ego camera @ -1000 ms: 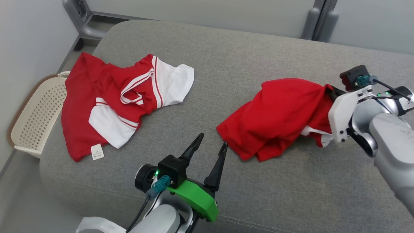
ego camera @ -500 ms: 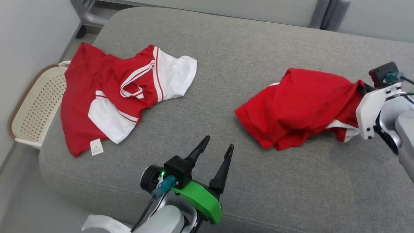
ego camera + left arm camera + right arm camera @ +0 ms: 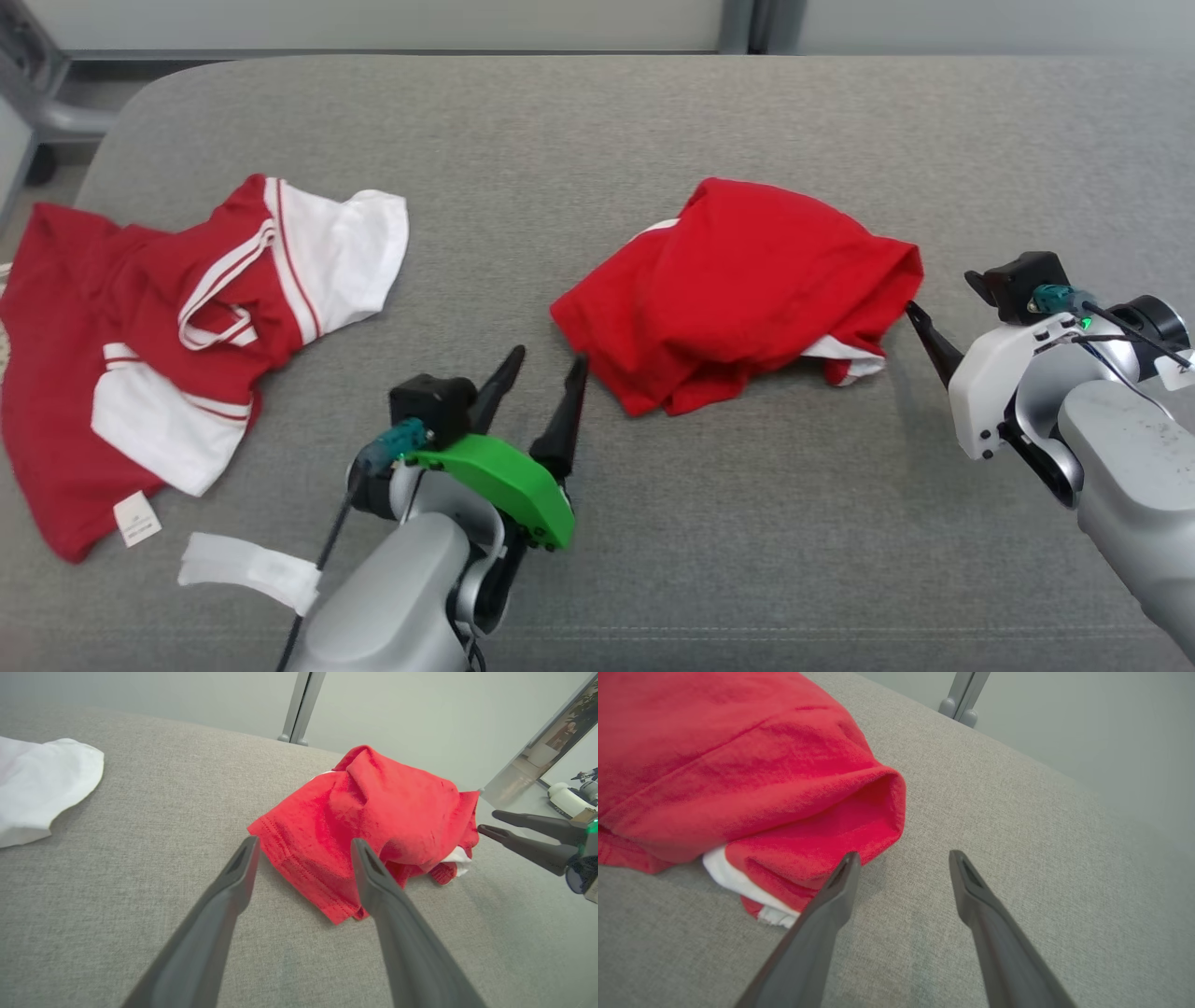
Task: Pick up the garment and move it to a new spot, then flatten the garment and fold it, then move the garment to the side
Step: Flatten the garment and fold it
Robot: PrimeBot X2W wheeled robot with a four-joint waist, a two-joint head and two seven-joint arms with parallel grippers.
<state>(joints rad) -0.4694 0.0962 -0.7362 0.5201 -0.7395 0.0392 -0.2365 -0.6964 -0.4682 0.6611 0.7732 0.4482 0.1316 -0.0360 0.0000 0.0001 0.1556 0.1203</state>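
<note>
Fingers of the left tool (image 3: 304, 841) spread wide above the grey cushion (image 3: 163, 788), with the crumpled red garment (image 3: 373, 812) just past their tips. The right tool (image 3: 488, 822), fingers parted, sits beside its right edge; white fabric (image 3: 42, 788) lies far left.

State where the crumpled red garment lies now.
Head view: the crumpled red garment lies centre-right on the grey cushion, between the left end effector and right end effector.

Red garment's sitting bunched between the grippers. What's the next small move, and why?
Probably ease the left gripper forward and close it on the near hem corner. The red garment lies bunched on the grey cushion, the right gripper is open beside it, the left is open too, and that stitched corner sits just beyond the left fingertips, so flattening could start there.
</note>
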